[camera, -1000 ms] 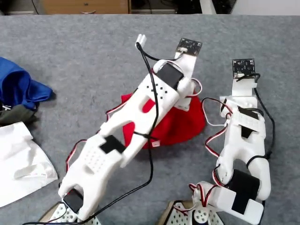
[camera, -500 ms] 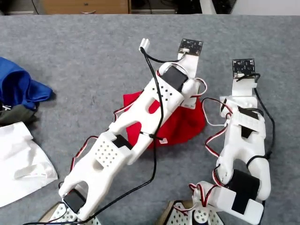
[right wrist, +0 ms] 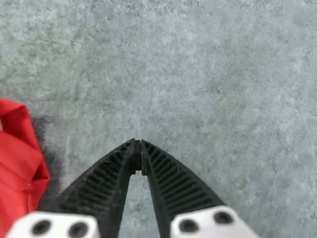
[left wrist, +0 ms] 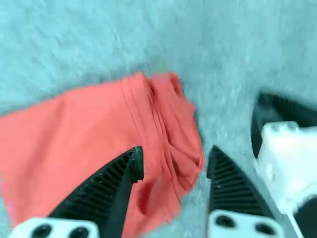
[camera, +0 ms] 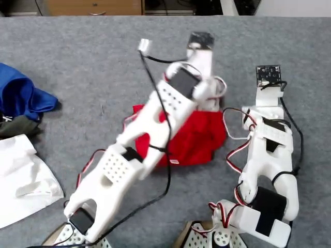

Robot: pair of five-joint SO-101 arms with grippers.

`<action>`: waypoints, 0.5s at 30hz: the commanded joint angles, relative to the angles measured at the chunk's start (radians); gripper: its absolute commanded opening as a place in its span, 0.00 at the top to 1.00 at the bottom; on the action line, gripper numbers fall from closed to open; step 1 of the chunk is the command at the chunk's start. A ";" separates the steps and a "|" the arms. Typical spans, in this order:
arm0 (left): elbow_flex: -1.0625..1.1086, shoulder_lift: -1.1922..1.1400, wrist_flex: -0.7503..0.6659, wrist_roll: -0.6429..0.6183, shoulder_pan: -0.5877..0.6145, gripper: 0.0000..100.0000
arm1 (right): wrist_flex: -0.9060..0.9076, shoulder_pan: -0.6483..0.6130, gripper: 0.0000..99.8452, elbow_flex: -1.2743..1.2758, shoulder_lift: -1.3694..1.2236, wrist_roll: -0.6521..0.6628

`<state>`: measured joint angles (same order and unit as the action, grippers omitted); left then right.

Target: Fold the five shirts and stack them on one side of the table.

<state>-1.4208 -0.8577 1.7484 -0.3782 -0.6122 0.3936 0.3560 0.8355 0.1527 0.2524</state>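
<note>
A red shirt (camera: 194, 137) lies partly folded on the grey table (camera: 103, 62), in the middle of the high view. My left arm (camera: 155, 124) stretches diagonally across it. In the left wrist view my left gripper (left wrist: 173, 161) is open just above the shirt's bunched, folded edge (left wrist: 168, 129), holding nothing. My right arm (camera: 266, 144) stands folded to the right of the shirt. Its gripper (right wrist: 138, 148) is shut and empty, pointing down at bare table, with the red shirt's edge (right wrist: 17, 148) beside it.
A blue shirt (camera: 20, 95), a dark garment (camera: 15, 126) and a white shirt (camera: 23, 181) lie at the table's left edge. Wooden drawers (camera: 93, 6) stand beyond the far edge. Part of the right arm (left wrist: 285, 148) is close beside my left gripper.
The left arm's wrist has moved a little toward the far side and left, baring more of the red shirt's right part. The right arm has kept still.
</note>
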 commanded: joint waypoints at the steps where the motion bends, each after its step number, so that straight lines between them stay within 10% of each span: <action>1: -0.015 0.068 0.012 -0.003 0.152 0.93 | 0.163 0.015 0.99 -0.081 0.015 0.057; 15: 0.724 0.604 0.011 0.318 0.709 0.98 | 0.945 -0.331 0.99 -0.449 0.386 0.203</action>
<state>-0.8239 -0.4266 1.7484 -0.1281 -0.0046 1.2421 0.1227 0.4718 0.4687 0.4427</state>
